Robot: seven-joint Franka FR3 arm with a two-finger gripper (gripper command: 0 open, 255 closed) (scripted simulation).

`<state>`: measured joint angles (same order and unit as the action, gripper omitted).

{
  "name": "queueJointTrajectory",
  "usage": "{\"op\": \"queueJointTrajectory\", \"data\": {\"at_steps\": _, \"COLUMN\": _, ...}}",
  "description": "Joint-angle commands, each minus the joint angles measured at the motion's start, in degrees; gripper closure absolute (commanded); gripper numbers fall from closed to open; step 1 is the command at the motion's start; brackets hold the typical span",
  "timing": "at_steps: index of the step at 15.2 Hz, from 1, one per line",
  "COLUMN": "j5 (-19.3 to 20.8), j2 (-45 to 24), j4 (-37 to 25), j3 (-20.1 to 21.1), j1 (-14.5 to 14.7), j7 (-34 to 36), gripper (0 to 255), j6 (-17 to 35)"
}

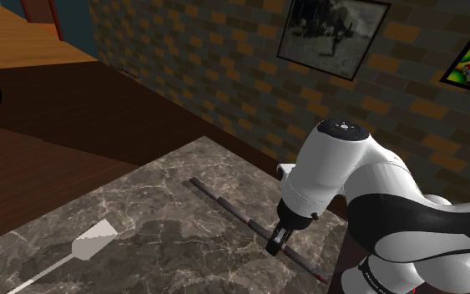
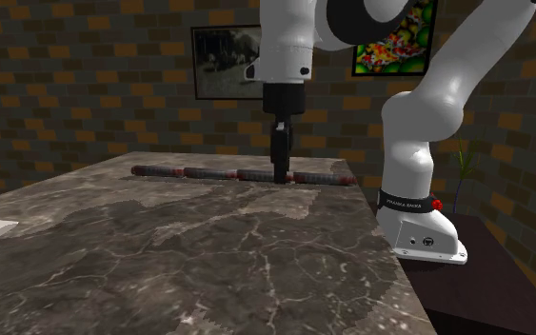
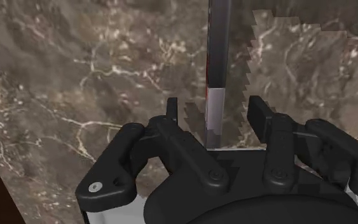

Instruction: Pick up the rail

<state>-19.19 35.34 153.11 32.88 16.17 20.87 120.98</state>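
The rail (image 1: 224,203) is a long thin dark rod with red and grey bands, lying flat on the marble table (image 1: 166,259) near its far edge. In the second exterior view the rail (image 2: 189,173) runs across the table's back. My black gripper (image 1: 276,244) is lowered onto it, a bit past its middle towards the stand, and the gripper (image 2: 280,173) points straight down. In the wrist view the rail (image 3: 217,57) passes between the fingers (image 3: 261,116) of the gripper (image 3: 215,114), which stand apart on either side with gaps, so the gripper is open.
A white spatula (image 1: 91,242) lies on the table towards the shoulder view's lower left. A brick wall with framed pictures (image 1: 331,32) runs behind the table. The arm's base (image 2: 423,228) stands off the table's corner. Dark floor (image 1: 49,150) lies beyond the table's edge.
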Motion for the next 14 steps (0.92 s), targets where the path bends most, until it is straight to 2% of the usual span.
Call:
{"op": "queueJointTrajectory", "data": {"at_steps": 1, "j5": -0.04, "j2": -0.02, "j4": 0.11, "j3": 0.04, "j1": 0.02, "j7": 0.00, "gripper": 255, "j6": 0.15}}
{"op": "queueJointTrajectory", "data": {"at_steps": 9, "j5": 0.00, "j2": -0.12, "j4": 0.01, "j3": 0.06, "j1": -0.03, "j7": 0.02, "gripper": 255, "j6": 0.15}}
{"op": "queueJointTrajectory", "data": {"at_steps": 14, "j5": 0.72, "j2": 1.82, "j4": -2.62, "j3": -1.40, "j1": -0.01, "j7": -0.11, "gripper": 255, "j6": -4.41}}
